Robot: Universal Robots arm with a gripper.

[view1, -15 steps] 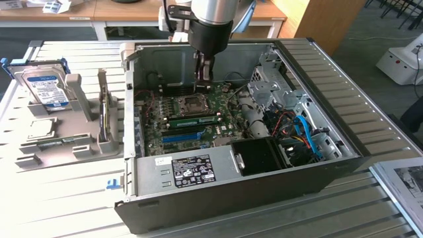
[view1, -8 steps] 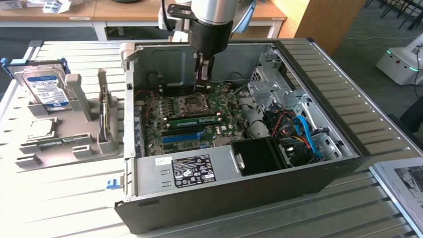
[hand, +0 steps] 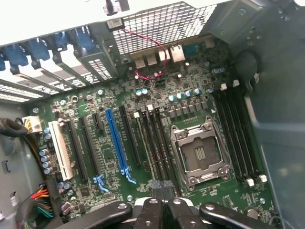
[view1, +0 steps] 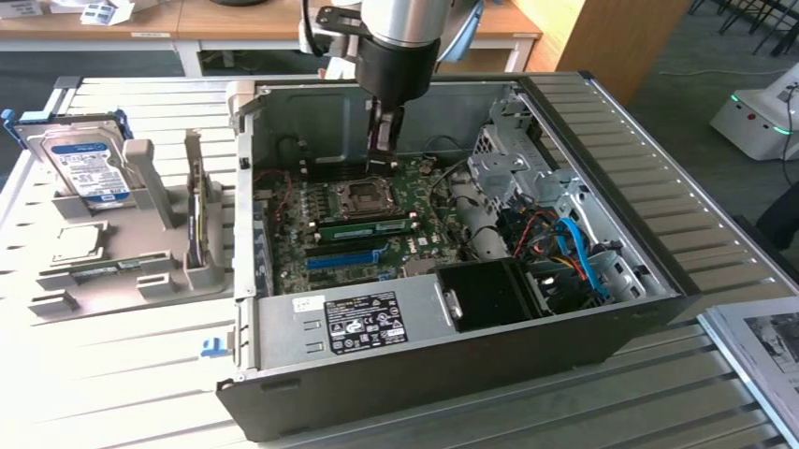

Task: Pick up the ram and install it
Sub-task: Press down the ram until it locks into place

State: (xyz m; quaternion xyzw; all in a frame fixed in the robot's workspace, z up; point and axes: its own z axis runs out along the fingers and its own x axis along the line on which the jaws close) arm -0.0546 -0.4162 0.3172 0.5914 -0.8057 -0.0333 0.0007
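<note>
— Claw [view1: 384, 166] was pinched together with nothing in it, hanging just above the CPU socket [view1: 366, 194], inside the case.
— And the ram [view1: 365, 225]?
— It stood on edge in a slot right beside the socket, on the side toward the power supply [view1: 362, 318]. I couldn't tell whether it was fully seated.
— So what was the danger?
— If those closed fingers [hand: 151, 212] pressed off-centre, one end might have stayed proud and the latch unclicked. If they drifted toward the socket, they could have struck its open frame or bent the pins.
</note>
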